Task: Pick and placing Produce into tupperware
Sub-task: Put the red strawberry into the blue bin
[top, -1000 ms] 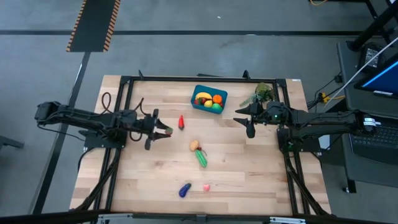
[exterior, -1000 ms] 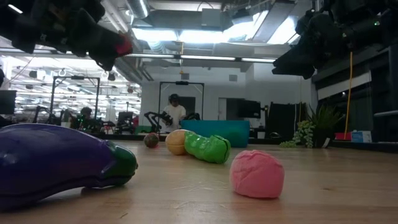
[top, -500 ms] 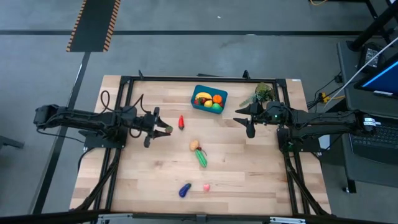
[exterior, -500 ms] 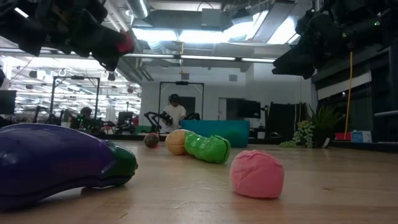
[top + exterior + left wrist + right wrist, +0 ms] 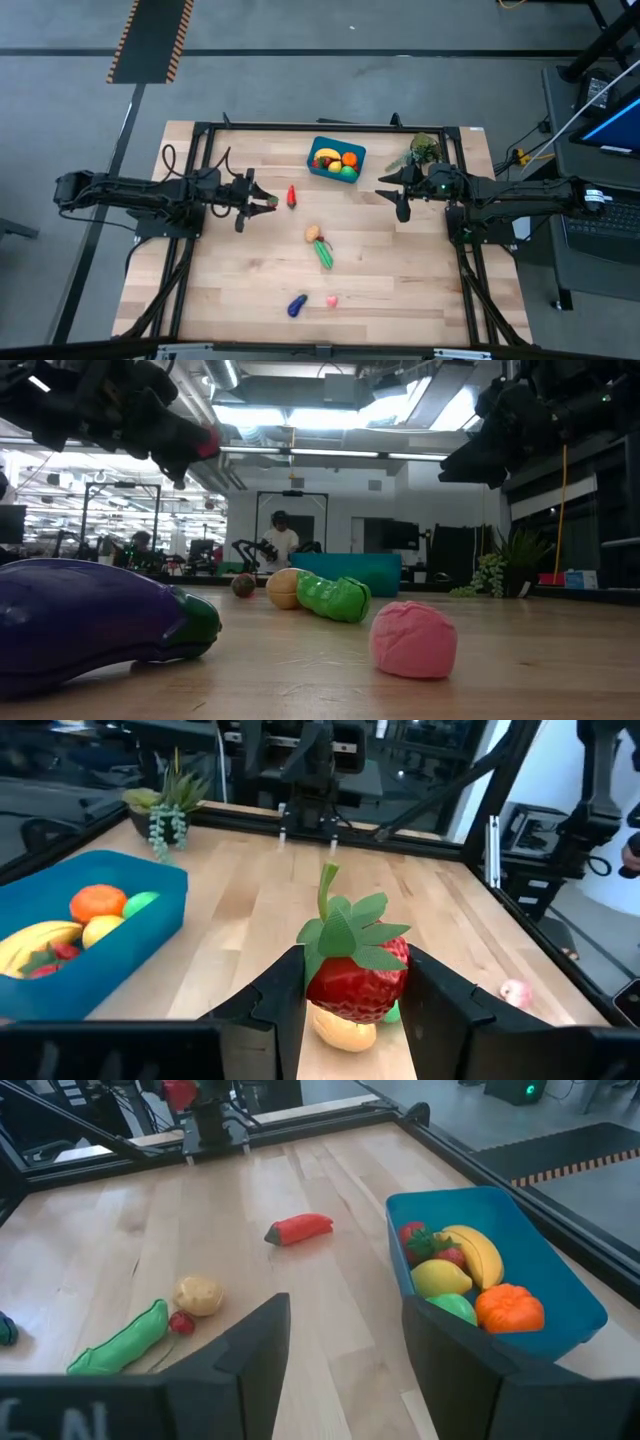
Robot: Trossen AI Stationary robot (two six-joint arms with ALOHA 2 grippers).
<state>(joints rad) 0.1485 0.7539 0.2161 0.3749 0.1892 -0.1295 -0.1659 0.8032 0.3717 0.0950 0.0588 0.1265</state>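
My left gripper (image 5: 266, 205) hovers over the table's left middle, shut on a red toy strawberry (image 5: 356, 976) with a green leafy cap. The teal tub (image 5: 336, 160) stands at the far middle and holds a banana, a lemon, an orange and other pieces (image 5: 462, 1276). A red pepper (image 5: 291, 196) lies just right of my left gripper. A tan potato (image 5: 313, 233), a green pea pod (image 5: 324, 254), a purple eggplant (image 5: 297, 305) and a pink piece (image 5: 331, 300) lie on the table. My right gripper (image 5: 392, 189) is open and empty, right of the tub. My left gripper pinches the strawberry's two red sides (image 5: 322, 988) between its two fingers. The fingers come level from the table's left. The strawberry is lifted clear of the table, its green cap and stem (image 5: 328, 890) up.
A leafy green plant sprig (image 5: 423, 150) stands at the far right corner. A small red cherry (image 5: 181, 1322) lies beside the potato. A black frame runs round the table's edges. Bare wood lies between the pepper and the tub.
My left gripper has gone a little toward the table's far edge with the strawberry, still shut on it and clear of the table.
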